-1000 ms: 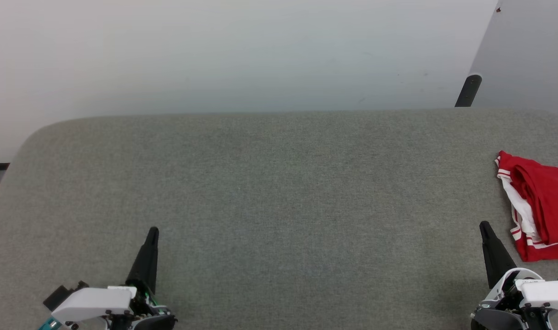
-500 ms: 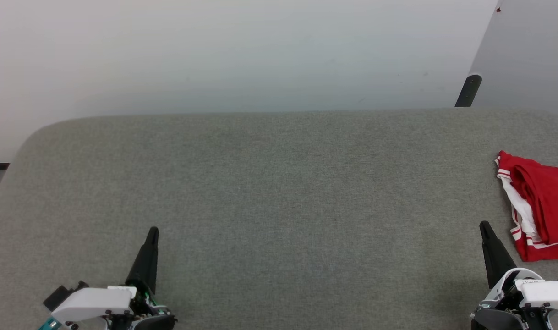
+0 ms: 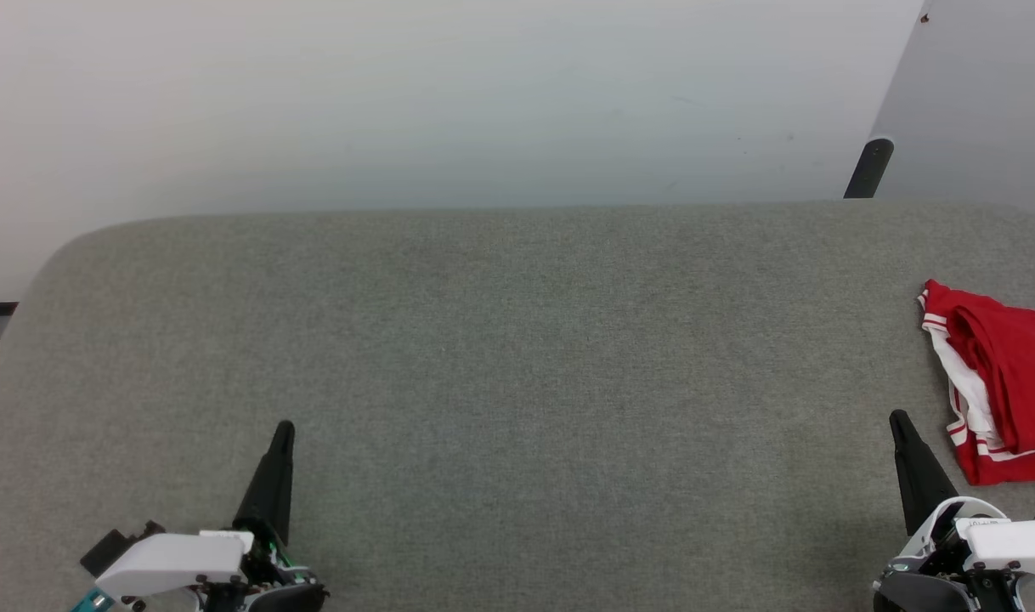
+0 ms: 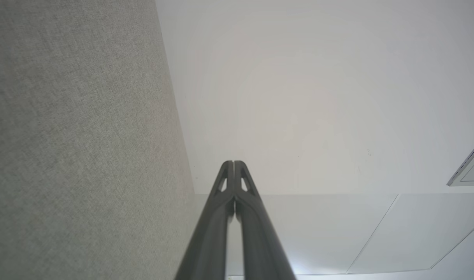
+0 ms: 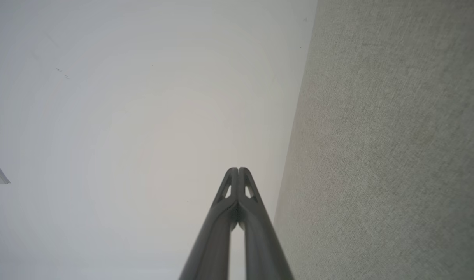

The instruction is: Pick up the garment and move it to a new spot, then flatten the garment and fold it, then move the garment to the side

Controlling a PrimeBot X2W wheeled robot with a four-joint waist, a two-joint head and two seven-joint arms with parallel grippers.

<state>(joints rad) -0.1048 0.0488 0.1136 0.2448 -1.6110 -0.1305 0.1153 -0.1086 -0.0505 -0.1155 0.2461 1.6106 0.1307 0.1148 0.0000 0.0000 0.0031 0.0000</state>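
Nothing has moved since a second ago: your left gripper (image 3: pixel 284 427) and right gripper (image 3: pixel 897 417) sit pinched closed, empty; the shirt (image 3: pixel 1006 374) lies folded at the far right of the table (image 3: pixel 517 340).

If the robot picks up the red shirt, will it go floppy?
Probably floppy: the red shirt lies folded in soft layers, so it should droop. Likely light too, since it looks like thin cloth. It may drag, not slide, on the rough grey table.

No words, numbers or signs to read anywhere. Folded garment (image 3: pixel 1010 365) at table edge shows just plain red cloth, white cloth, stripes.
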